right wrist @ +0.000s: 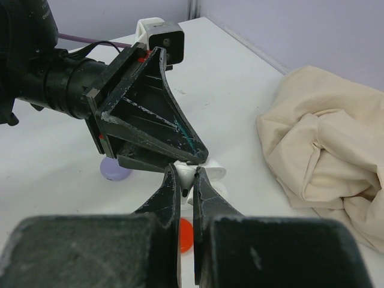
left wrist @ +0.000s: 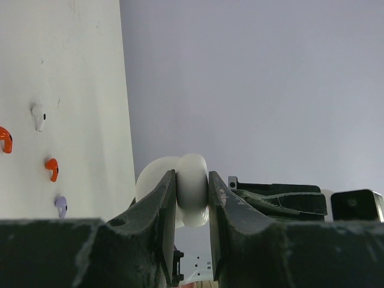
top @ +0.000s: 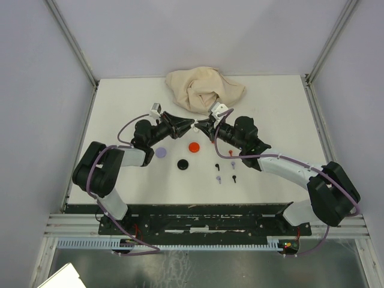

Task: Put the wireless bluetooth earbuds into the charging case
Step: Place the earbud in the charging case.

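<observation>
Above the worktop [top: 120, 102], the white charging case [left wrist: 191, 192] was held clamped in the left jaws, and a white earbud [right wrist: 183, 175] was pinched in the right jaws, directly facing and just beside the case.

Three discs [top: 160, 152] [top: 193, 147] [top: 182, 163], one cloth [top: 204, 89], two black earbuds [top: 217, 166] [top: 234, 177], two lavender earbuds [top: 233, 163] [top: 219, 179], two red earbuds [left wrist: 5, 139] [left wrist: 51, 168].

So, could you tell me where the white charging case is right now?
The white charging case is held off the table in the left gripper, near the centre of the top view, between the cream cloth and the red case.
</observation>
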{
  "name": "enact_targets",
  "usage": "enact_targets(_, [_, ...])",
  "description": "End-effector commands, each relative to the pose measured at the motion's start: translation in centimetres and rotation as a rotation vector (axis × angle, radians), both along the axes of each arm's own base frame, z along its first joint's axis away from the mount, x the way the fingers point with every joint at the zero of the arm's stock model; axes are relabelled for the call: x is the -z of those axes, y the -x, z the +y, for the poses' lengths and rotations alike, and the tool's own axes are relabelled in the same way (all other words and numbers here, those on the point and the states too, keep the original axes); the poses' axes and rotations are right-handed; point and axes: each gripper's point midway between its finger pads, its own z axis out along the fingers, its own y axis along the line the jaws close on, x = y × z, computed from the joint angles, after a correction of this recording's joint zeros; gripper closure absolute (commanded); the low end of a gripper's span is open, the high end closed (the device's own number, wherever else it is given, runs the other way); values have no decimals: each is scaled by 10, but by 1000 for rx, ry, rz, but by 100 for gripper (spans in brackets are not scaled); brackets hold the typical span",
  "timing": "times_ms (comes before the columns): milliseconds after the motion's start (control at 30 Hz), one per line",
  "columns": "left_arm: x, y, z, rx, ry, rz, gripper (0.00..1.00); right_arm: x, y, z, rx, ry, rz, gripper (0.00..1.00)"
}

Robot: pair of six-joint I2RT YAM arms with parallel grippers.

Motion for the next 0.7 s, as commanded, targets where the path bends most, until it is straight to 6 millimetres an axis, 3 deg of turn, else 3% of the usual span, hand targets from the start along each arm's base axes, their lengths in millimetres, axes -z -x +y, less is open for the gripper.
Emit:
enact_targets(0, [-31,4,-6,43,65,-54,97,-10,-4,-1,20,-8,-52,98])
enact_targets(667, [-41,9,-9,74,76,-62,97,4,-8,0,28,28,-31,98])
